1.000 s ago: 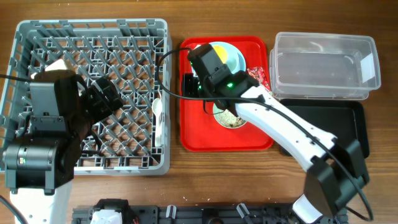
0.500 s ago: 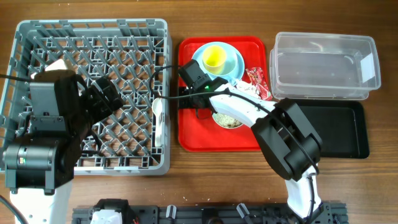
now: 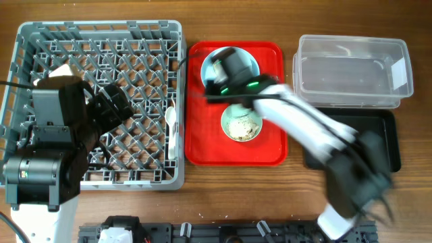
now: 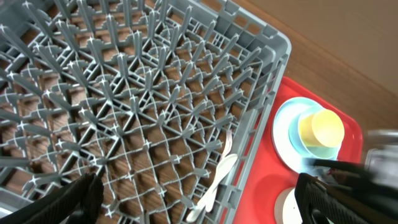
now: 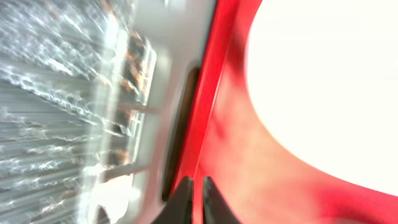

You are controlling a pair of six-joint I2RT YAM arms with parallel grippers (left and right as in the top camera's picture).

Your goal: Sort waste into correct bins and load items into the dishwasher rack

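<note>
The grey dishwasher rack [image 3: 27, 101] fills the left side. A white spoon [image 3: 173, 128] and fork lie in it near its right wall, also in the left wrist view [image 4: 214, 183]. My left gripper [image 4: 199, 199] hangs open and empty above the rack. My right gripper [image 3: 202, 96] is blurred. In the right wrist view its fingers [image 5: 196, 190] are closed on nothing, above the red tray [image 5: 230, 124]. The tray holds the light blue plate [image 4: 286, 134], the yellow cup [image 4: 320, 127] and the bowl [image 3: 241, 123] with rice-like scraps. The red wrapper is hidden.
The clear tub [image 3: 351, 71] stands at the back right. The black tray [image 3: 385, 135] lies in front of it, partly under my right arm. A white piece [image 3: 62, 70] shows in the rack behind my left arm; I cannot tell what it is.
My right gripper moved down above the tray and closed further. The red tray has slid left toward the rack. The arm now covers the cup and wrapper. The left arm has not moved.
</note>
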